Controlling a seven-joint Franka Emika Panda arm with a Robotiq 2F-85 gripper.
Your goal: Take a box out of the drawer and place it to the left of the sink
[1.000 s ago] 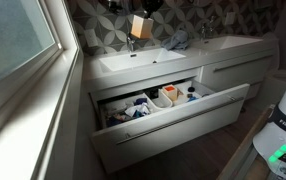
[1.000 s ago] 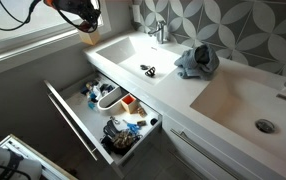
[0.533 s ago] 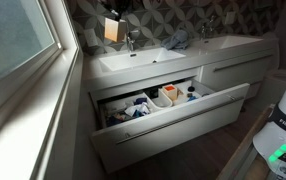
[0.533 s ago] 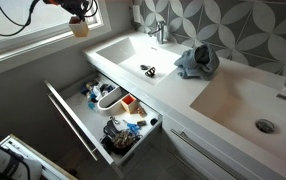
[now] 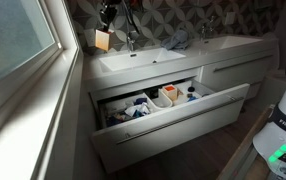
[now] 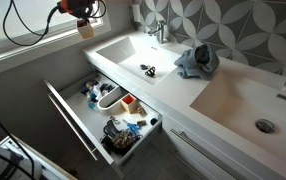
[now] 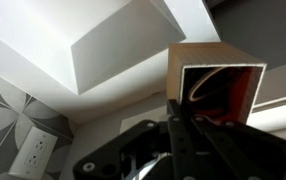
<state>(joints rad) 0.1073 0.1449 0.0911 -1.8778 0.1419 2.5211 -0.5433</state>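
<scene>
progress: the box is already out of the drawer and is hanging in the air under the tool, which is pinching it from above. in both exterior views it is hovering about over the far left end of the counter, left of the sink and close to the window. it is not touching the counter yet, so i am judging the taking-out as done, w/ the lowering + letting go left to do; prob. more than half through. in the wrist view the box is showing an open end w/ red inside.

surface and room, left to right: the window is taking the left side w/ a pale sill. next, the white counter is carrying the sink, w/ a faucet behind it and a small dark item lying in the basin. a blue-grey cloth is lying between this sink and a second basin at the right. below, the drawer is standing open, full of mixed small things. grey patterned tile is covering the wall. the free strip beside the sink is looking narrow, so the set-down is prob. needing care.
</scene>
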